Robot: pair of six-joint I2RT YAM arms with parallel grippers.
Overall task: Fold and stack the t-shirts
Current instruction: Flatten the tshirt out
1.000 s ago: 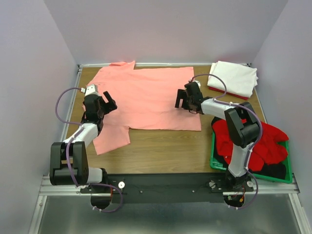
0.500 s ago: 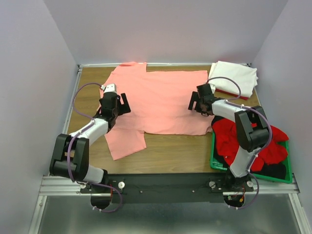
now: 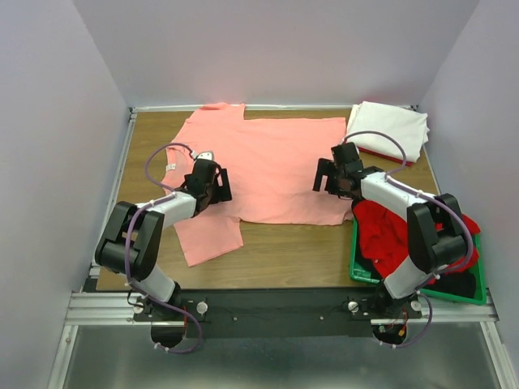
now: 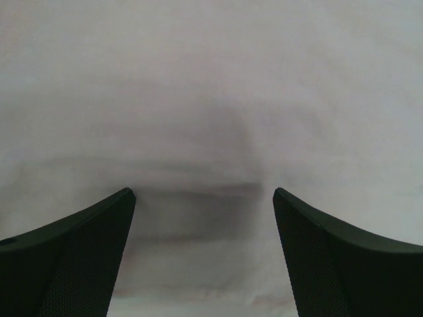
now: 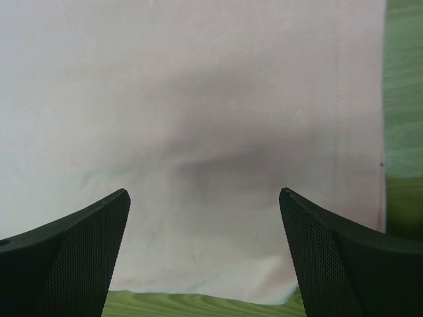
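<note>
The work cell has plain pale walls on 3 sides and a wooden desk (image 3: 284,251) as the work surface.

The salmon-pink t-shirt (image 3: 268,154) is the largest item. It lies spread flat across the far half of the desk, with the collar to the left and the hem to the right. 1 sleeve points to the far edge and the other to the near edge.

The green crate (image 3: 357,274) stands at the near right corner of the desk. It holds a crumpled red t-shirt (image 3: 381,235) and a dark t-shirt (image 3: 458,284).

The folded white t-shirt (image 3: 389,130) lies at the far right corner. A red edge (image 3: 381,156) shows beneath it.

2 arms reach from the near edge of the desk over the salmon-pink t-shirt.

The left hand (image 3: 220,185) is over the cloth, beside the root of the near sleeve. Its fingers (image 4: 79,257) stand wide apart and hold nothing. In the left wrist view, cloth fills the gap between them.

The right hand (image 3: 326,182) is over the hem, near the shirt's near right corner. Its fingers (image 5: 337,257) stand wide apart and hold nothing. In the right wrist view, the hem edge and bare desk show at the right and bottom.

Contact between fingertips and cloth cannot be determined.
</note>
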